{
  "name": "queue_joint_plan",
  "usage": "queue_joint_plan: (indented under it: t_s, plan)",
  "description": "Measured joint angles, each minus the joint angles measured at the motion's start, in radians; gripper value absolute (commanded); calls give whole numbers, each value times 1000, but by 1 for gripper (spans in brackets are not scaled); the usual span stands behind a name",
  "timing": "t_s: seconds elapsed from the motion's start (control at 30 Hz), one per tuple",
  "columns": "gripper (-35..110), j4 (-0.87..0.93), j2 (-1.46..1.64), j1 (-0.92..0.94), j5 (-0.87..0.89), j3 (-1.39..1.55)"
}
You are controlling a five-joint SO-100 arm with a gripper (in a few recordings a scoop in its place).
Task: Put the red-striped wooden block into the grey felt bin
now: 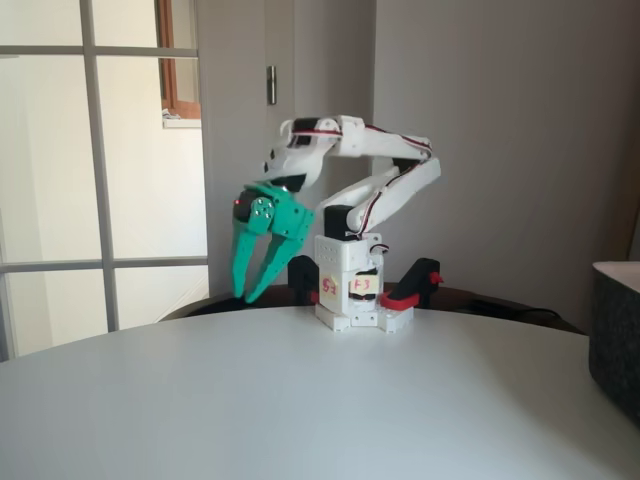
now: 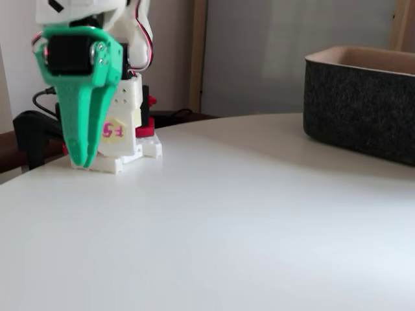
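The red-striped wooden block is out of view. The grey felt bin (image 1: 617,335) stands at the right edge of the round white table, and its dark fuzzy wall and paler rim (image 2: 360,103) also appear at the right in the other fixed view. My green gripper (image 1: 244,297) hangs pointing down just left of the arm's white base (image 1: 350,290), close above the table's far edge. Its fingertips meet with nothing between them, so it is shut. It reads the same up close in the other fixed view, where the gripper (image 2: 82,162) sits at the left.
The white table (image 1: 300,400) stretches wide and bare between the arm and the bin. A black and red clamp (image 1: 415,285) holds the base at the far rim. Behind are a window, a wall and a door frame.
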Motion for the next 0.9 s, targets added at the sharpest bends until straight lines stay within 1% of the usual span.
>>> queue_joint_plan:
  t_s: [0.17,0.47,0.9]
  plan:
    - [1,-55,84,-20,-25,132]
    - [2,-172,117,-51,-35,284]
    - [0,-178,140,-54,-17,331]
